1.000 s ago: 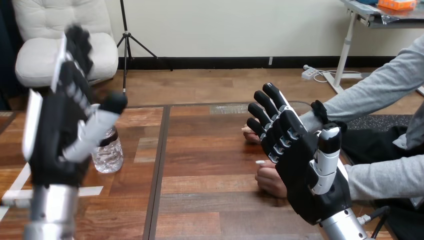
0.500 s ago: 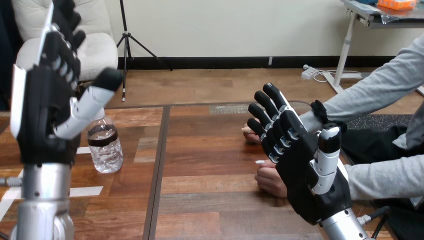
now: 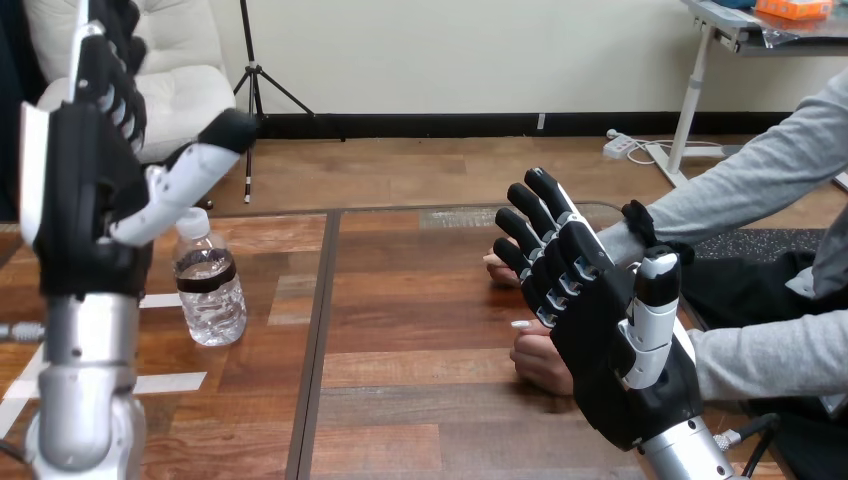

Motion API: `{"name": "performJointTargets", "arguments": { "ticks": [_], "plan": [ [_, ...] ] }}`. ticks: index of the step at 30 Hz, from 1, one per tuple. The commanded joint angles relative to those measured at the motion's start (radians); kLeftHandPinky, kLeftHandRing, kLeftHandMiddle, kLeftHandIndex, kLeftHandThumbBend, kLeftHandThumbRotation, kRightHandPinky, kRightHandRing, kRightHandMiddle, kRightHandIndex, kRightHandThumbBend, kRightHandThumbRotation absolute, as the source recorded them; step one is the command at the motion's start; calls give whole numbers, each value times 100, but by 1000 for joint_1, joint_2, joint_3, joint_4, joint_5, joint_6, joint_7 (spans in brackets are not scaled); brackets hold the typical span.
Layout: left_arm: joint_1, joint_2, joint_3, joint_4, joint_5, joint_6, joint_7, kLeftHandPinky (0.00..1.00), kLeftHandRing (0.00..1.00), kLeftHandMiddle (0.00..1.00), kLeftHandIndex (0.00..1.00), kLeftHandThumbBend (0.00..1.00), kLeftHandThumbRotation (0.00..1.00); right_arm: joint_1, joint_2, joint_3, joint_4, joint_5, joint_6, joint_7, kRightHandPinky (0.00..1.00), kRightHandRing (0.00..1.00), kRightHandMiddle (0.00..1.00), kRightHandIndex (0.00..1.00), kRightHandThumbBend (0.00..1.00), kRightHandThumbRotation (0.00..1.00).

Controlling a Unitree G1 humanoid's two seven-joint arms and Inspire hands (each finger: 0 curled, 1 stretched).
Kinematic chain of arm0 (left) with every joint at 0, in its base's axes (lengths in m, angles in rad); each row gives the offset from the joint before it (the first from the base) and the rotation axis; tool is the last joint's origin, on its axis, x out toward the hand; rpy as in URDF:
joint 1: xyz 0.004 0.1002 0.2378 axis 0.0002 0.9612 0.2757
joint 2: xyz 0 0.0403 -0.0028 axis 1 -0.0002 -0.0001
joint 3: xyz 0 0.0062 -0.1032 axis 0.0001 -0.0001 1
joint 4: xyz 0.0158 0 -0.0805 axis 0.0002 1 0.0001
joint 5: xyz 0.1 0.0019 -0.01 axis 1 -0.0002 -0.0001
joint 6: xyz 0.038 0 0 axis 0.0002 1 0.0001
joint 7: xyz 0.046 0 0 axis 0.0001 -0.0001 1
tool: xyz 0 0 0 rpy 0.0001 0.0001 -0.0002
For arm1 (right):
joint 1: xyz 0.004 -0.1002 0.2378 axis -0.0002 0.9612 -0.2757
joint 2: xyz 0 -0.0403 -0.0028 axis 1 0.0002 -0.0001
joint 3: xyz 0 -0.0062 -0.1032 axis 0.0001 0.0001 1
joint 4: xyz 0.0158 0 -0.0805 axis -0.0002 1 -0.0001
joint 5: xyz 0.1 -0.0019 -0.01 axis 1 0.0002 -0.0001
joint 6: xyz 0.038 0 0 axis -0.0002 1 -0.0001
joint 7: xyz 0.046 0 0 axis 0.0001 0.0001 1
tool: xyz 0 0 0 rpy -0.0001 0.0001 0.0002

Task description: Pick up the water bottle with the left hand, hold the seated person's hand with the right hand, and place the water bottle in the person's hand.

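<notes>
Left hand (image 3: 85,200) raised at table's left side, fingers straight up, thumb out, holding nothing. Bottle (image 3: 210,290) upright on table (image 3: 420,300), capped, just right of left arm, not touched. Right hand (image 3: 600,330) open, fingers spread and gripping nothing, in front of person's far hand (image 3: 497,268) and near hand (image 3: 540,360); contact can't be told.

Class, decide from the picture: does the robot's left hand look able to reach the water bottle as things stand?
Probably yes. The left robot hand is open and raised just left of the upright water bottle, with nothing between them on the table.
</notes>
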Motion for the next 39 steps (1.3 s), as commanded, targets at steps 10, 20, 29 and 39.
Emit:
{"name": "performJointTargets", "arguments": {
  "ticks": [10, 20, 29, 39],
  "plan": [
    [-141, 10, -21, 138, 68, -2, 37, 100, 100, 100, 100, 100, 54, -59, 5, 0, -15, -2, -5, -4, 100, 100, 100, 100, 100, 100],
    [-204, -6, -34, 264, 99, -30, 71, 99, 100, 100, 100, 100, 61, -62, 3, -2, -13, 4, -4, 2, 100, 100, 100, 100, 100, 100],
    [-266, -10, -42, 405, 132, -70, 116, 99, 100, 100, 100, 100, 68, -61, 4, -5, -14, 9, 6, -1, 100, 100, 100, 100, 100, 100],
    [-338, 4, -49, 549, 176, -74, 180, 100, 100, 100, 100, 100, 75, -62, 3, -6, -16, 7, 7, -2, 100, 100, 100, 100, 100, 100]
  ]
}}
